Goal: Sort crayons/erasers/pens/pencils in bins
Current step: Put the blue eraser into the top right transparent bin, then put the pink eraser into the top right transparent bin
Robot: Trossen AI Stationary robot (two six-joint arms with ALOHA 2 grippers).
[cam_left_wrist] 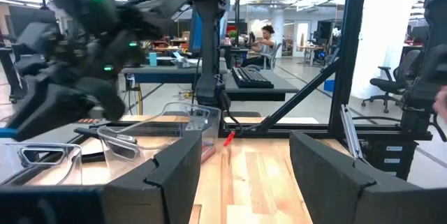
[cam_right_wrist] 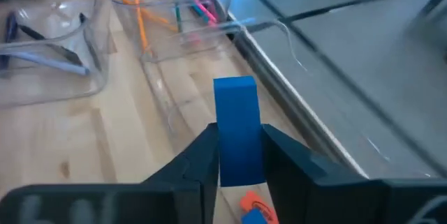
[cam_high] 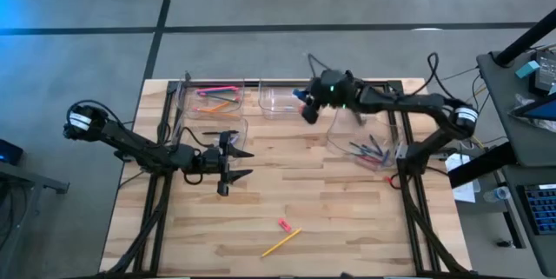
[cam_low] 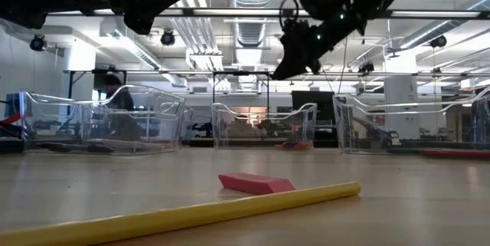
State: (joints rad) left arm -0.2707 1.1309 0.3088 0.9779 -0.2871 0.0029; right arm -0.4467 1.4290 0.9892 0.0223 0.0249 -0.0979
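Observation:
My right gripper (cam_high: 306,108) hangs over the far middle bin (cam_high: 280,102), shut on a blue eraser (cam_right_wrist: 236,105). Small orange and blue erasers (cam_right_wrist: 253,208) lie in that bin below it. Pink, orange and teal pencils (cam_high: 217,96) lie in the far left bin. Dark pens and coloured crayons (cam_high: 369,150) lie in the right bin. A red eraser (cam_high: 283,224) and a yellow pencil (cam_high: 281,242) lie flat on the wood near the front. My left gripper (cam_high: 233,164) stands open by the left bin (cam_high: 217,131), with nothing between its fingers. My right gripper pinches the blue eraser by its two long sides, at its back end (cam_right_wrist: 237,161), between the two fingers. The eraser lies along the fingers and sticks out past their tips. The fingers slant down toward the table's far left. The eraser is lifted clear above the bin.
Black frame rails (cam_high: 408,192) run along both sides of the table and a bar (cam_high: 287,81) along its far edge. Bare wood (cam_high: 330,201) lies between the bins and the two loose items at the front. People and desks show in the room beyond.

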